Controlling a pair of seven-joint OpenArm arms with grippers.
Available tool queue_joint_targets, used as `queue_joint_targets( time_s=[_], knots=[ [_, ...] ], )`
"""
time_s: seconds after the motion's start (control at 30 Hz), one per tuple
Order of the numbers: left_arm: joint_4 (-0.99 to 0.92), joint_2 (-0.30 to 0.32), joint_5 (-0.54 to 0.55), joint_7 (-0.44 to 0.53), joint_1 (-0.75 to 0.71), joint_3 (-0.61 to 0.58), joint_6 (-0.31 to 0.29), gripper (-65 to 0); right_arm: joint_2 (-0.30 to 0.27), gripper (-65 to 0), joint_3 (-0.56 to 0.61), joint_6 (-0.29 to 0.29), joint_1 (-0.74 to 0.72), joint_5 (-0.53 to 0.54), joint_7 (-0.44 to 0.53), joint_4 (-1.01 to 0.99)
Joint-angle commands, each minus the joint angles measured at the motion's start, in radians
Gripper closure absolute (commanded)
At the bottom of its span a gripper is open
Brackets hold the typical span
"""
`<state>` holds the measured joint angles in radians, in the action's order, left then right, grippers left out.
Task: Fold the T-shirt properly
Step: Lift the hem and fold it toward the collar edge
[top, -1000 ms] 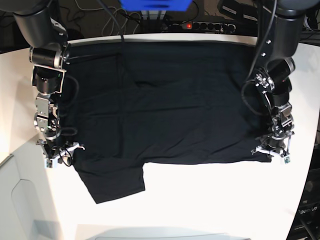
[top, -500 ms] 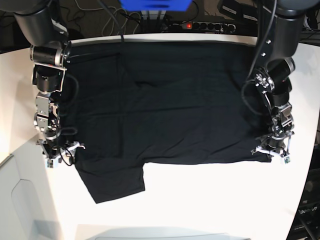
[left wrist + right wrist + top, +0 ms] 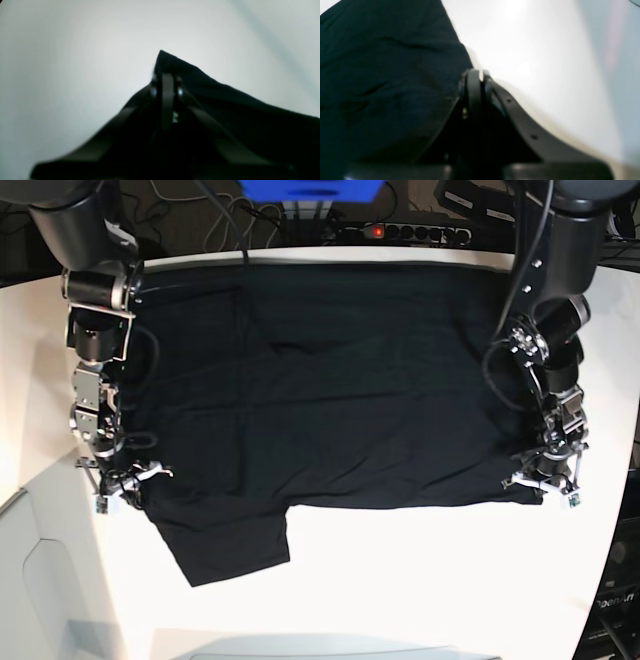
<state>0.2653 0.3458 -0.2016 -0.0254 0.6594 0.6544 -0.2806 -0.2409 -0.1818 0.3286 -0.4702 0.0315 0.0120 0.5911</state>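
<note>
The black T-shirt (image 3: 320, 380) lies spread flat on the white table (image 3: 430, 580), plain side up, with one sleeve (image 3: 235, 545) pointing toward the front edge. My left gripper (image 3: 545, 480) is at the shirt's front right corner. In the left wrist view it (image 3: 165, 77) is shut, with the cloth (image 3: 250, 120) rising to a peak at its tips. My right gripper (image 3: 125, 483) is at the shirt's left edge just above the sleeve. In the right wrist view it (image 3: 473, 73) is shut right where the cloth's (image 3: 382, 62) edge meets its tips.
A power strip (image 3: 410, 230) with cables and a blue object (image 3: 310, 188) sit behind the table's back edge. A pale grey surface (image 3: 50, 580) adjoins the table at the front left. Bare white tabletop shows in front of the shirt.
My right gripper, open before, has shut on the shirt's left edge and shifted slightly. The left arm and the shirt's right side have not moved.
</note>
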Motion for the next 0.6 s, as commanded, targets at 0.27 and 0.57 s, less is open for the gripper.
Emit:
queue_joint_targets(
  time_s=[0.27, 0.57],
  knots=[
    [0.094, -0.023, 0.003, 0.011, 0.007, 0.005, -0.003, -0.2, -0.007, 0.0, -0.006, -0.004, 0.066, -0.028, -0.073, 0.241],
    [0.329, -0.090, 0.003, 0.009, -0.092, 0.005, -0.003, -0.2, -0.005, 0.0, -0.015, -0.004, 0.121, -0.026, -0.074, 0.389]
  ],
)
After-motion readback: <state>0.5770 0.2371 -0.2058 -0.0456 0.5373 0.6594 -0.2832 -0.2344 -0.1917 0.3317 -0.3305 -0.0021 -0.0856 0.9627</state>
